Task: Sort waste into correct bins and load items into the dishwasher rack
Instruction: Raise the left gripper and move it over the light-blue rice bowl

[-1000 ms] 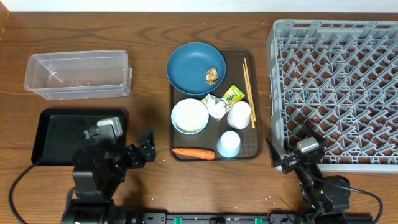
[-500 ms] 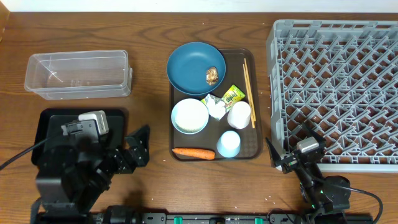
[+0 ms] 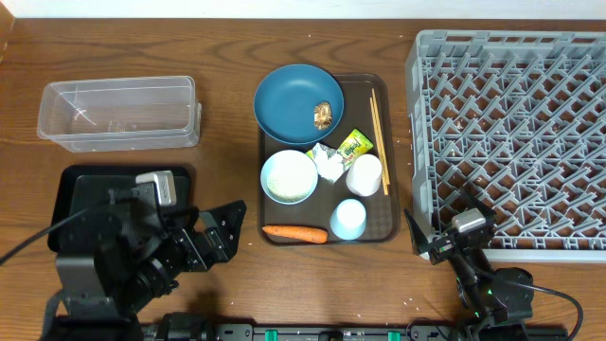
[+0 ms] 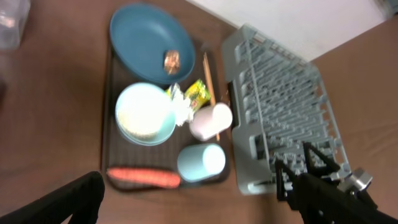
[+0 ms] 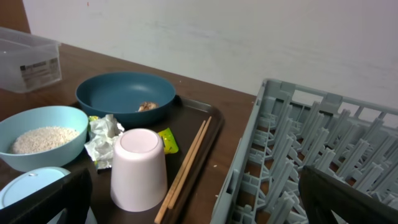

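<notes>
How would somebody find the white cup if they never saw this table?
Find the brown tray in the middle of the table, left of the big grey rack. Wooden chopsticks lie along its right side, and the white cup sits right beside them. It is whitish, while the other cup, nearer the front edge, is pale blue.

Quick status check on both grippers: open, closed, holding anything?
Left gripper: jaws open, holding nothing.
Right gripper: jaws open, holding nothing.
</notes>
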{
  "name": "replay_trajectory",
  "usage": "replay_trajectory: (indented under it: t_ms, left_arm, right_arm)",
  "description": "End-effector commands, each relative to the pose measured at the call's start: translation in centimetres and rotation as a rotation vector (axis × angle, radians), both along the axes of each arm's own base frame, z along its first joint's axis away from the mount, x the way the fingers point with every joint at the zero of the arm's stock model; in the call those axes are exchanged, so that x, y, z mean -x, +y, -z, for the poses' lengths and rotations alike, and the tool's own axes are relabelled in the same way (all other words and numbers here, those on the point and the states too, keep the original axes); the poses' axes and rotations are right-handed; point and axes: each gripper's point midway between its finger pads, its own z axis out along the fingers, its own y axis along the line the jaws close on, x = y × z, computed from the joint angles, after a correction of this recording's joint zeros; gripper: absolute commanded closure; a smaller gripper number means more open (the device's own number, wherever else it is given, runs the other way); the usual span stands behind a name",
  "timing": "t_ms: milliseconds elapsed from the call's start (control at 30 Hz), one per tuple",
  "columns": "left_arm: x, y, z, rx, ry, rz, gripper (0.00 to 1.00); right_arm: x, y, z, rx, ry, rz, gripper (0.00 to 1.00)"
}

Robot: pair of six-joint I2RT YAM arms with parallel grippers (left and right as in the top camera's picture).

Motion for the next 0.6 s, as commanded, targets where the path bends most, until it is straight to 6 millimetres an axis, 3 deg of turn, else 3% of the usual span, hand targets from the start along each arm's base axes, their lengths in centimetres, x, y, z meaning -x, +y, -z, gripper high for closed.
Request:
replay_trajectory:
  t_ms: [0,233,567]
  left_arm:
    - [-0.5,1.0,-0.5,-0.047,0.056,-0.048,0.02]
    - [0.0,4.6,1.1,-0.208,0.283,-0.204,0.02]
    - [-0.6,4.8,1.0,-0.174,0.292,-0.251,0.02]
  right_arm:
    - [0.0,-0.1,0.2,0.007,0.005,0.002,0.01]
    - [0.0,-0.1,0.2,0.007,0.005,0.003,0.01]
    - [0.0,-0.1,0.2,0.007,0.005,0.003,0.01]
